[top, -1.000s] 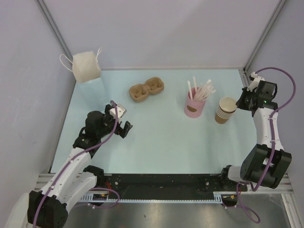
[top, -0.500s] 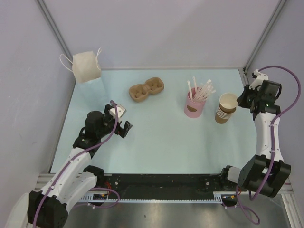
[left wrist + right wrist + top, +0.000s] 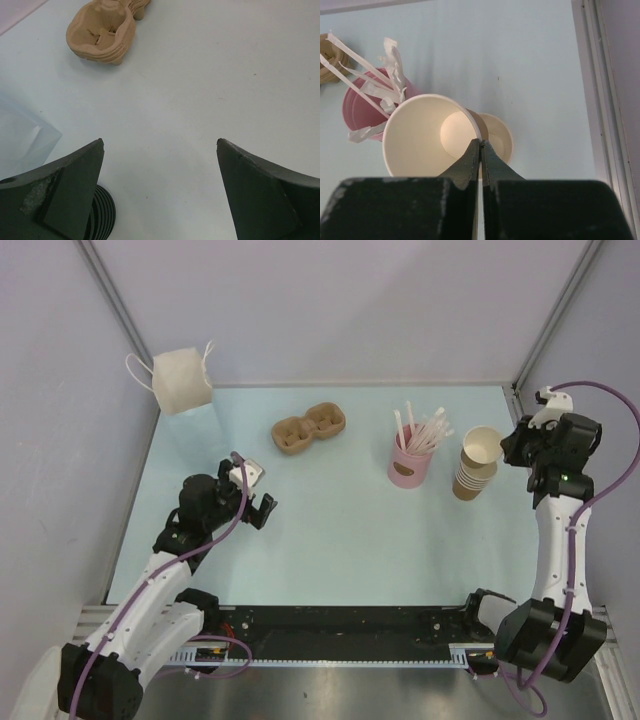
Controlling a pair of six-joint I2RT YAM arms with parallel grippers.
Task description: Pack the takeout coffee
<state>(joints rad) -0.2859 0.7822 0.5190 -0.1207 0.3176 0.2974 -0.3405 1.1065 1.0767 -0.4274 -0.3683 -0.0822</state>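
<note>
A tan paper cup with a cream inner wall [image 3: 481, 447] [image 3: 420, 135] hangs tilted just above the stack of nested cups [image 3: 467, 482] [image 3: 501, 137]. My right gripper [image 3: 513, 447] [image 3: 480, 142] is shut on its rim, one finger inside and one outside. A stack of black lids [image 3: 102, 217] lies on the table right by the left finger. My left gripper [image 3: 262, 510] [image 3: 160, 142] stands open over bare table at the left, with nothing between its fingers.
A pink cup of white straws [image 3: 409, 464] [image 3: 362, 107] stands just left of the cup stack. A brown pulp cup carrier [image 3: 309, 429] [image 3: 104, 30] lies at the back middle. A white bag with handles [image 3: 181, 382] stands at the back left corner.
My right gripper has risen, lifting the top cup out of the stack and tilting it. The left arm has not moved.
</note>
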